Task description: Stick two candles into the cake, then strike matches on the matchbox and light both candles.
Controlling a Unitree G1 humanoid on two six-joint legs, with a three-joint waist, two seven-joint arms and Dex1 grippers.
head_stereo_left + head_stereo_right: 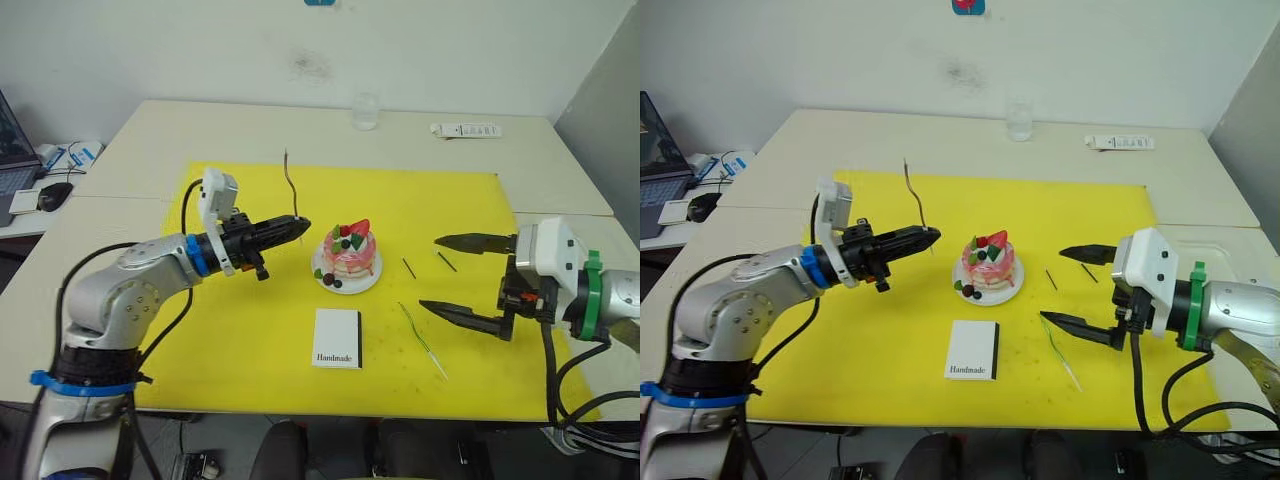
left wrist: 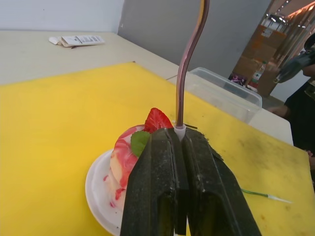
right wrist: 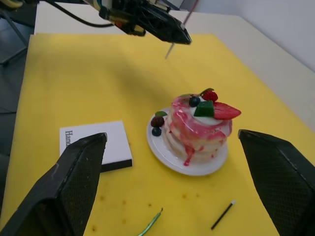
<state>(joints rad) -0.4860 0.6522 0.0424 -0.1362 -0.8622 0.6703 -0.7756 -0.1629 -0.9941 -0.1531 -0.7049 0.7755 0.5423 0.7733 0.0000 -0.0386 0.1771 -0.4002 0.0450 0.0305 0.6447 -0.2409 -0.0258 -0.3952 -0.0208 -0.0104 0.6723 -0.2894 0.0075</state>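
Note:
The pink cake (image 1: 350, 252) sits on its white plate (image 1: 372, 281) mid-mat. Just left of it my left gripper (image 1: 300, 228) is shut on a thin wavy candle (image 1: 290, 185), which stands upright from the fingertips; in the left wrist view the candle (image 2: 186, 64) rises beside the strawberry. A greenish candle (image 1: 420, 338) lies on the mat right of the white matchbox (image 1: 337, 338). Two dark matches (image 1: 409, 267) (image 1: 446, 261) lie right of the cake. Over them my right gripper (image 1: 430, 272) hovers wide open with nothing between its fingers.
A yellow mat (image 1: 240, 330) covers the table's middle. A glass (image 1: 364, 112) and a white printed box stand at the far edge. A mouse (image 1: 55, 195) lies on a side desk to the left. A clear tub (image 2: 221, 88) sits off the right side.

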